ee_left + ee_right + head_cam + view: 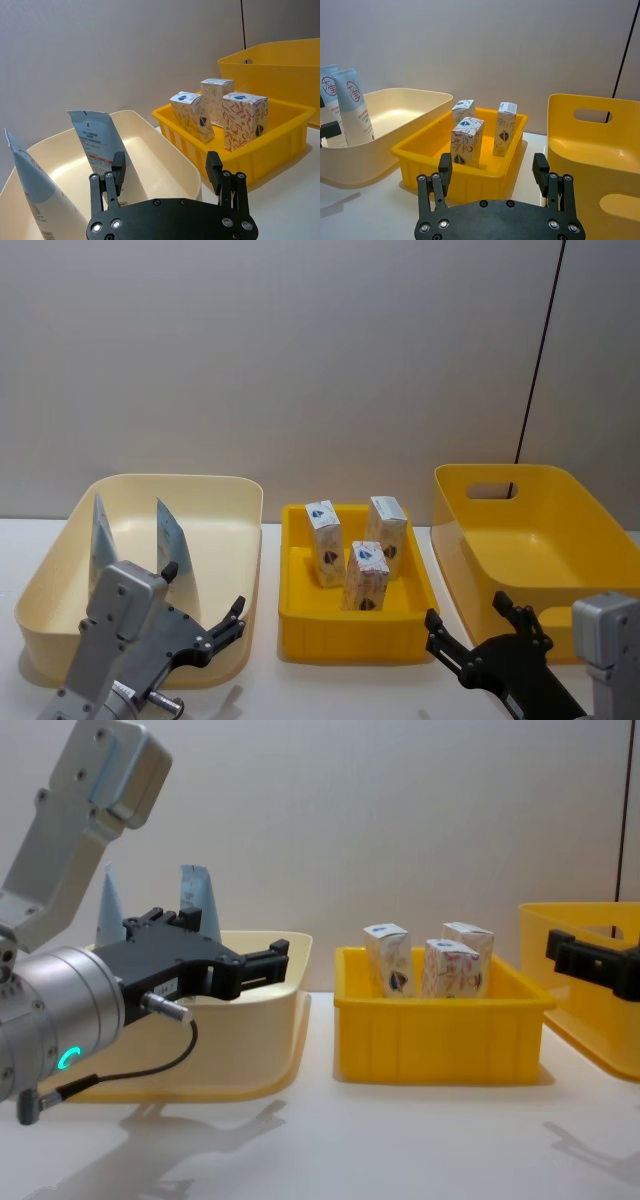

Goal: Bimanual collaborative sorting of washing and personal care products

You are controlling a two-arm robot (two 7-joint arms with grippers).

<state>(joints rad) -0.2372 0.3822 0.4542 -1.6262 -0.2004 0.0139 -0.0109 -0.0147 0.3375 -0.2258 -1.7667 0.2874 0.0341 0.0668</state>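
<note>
My left claw (205, 590) and right claw (466, 612) gape empty before the yellow tray (350, 625) of three cartons (365, 575). Two tubes (170, 540) stand in the cream bin (60, 570) left of it. I'd grip a carton's flat sides squarely.

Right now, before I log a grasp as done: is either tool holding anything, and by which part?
Nothing is held. The left tool and the right tool are both open and empty, clear of the tubes and cartons.
</note>
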